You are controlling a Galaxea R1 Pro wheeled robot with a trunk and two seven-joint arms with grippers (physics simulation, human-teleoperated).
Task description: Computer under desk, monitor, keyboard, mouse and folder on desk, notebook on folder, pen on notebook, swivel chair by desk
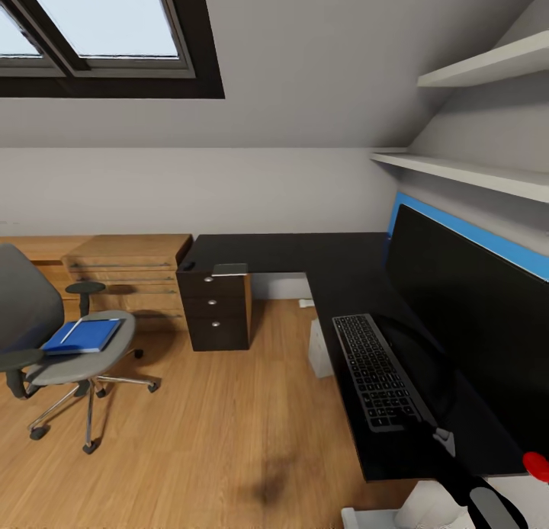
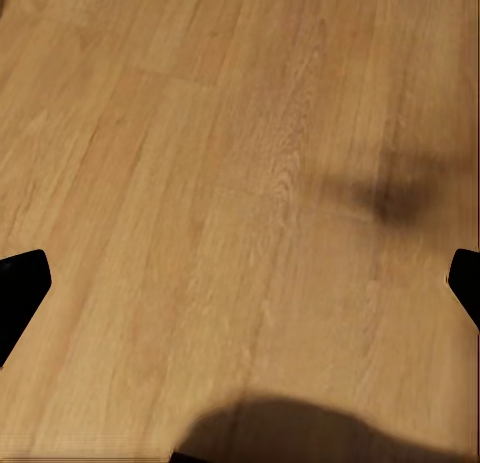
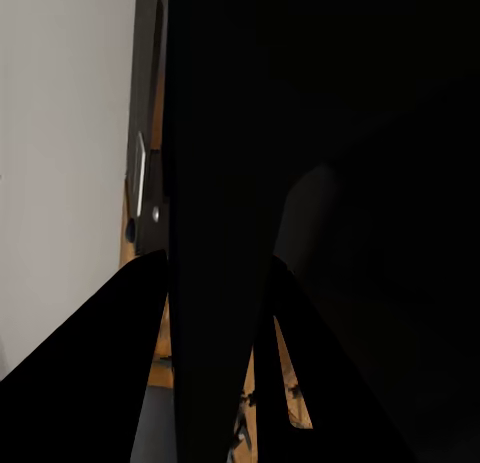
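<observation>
Head view: monitor stands on the surface at 3 o'clock, keyboard flat just beside its screen, parallel to the front edge w/ a thin strip of bare top left. Folder lies on the chair seat at 9 o'clock, a pale pen on it; small notebook sits on the drawer unit. Open floor btw chair and surface gives room to roll.

Left wrist: left pincer spread wide, holding nothing, aimed at bare floor.

Right wrist: right pincer narrow, fingers straddling the desktop's edge.
</observation>
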